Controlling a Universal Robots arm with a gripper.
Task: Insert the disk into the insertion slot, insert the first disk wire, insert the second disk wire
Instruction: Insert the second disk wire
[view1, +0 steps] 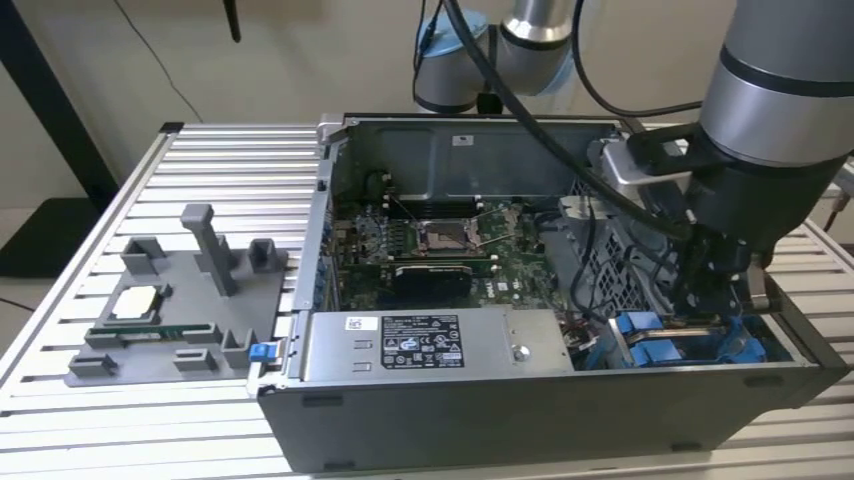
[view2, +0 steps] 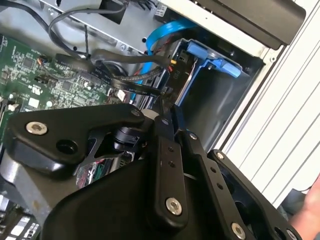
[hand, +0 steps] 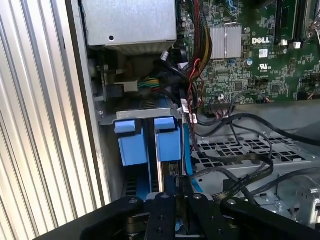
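Gripper (view1: 705, 318) down inside case at exterior view's right, over blue-railed insertion slot (view1: 687, 340), first wrist view shows blue carrier tabs (hand: 148, 140) of disk seated there, finger opening cannot tell, second wrist view adds black cables (view2: 127, 82).

An open computer case (view1: 534, 300) sits on the slatted surface (view1: 120, 400). At its four o'clock corner, the arm's gripper (view1: 717, 300) reaches down into the insertion slot (view1: 681, 340) with blue rails. A grey parts tray (view1: 174, 310) lies at nine o'clock.
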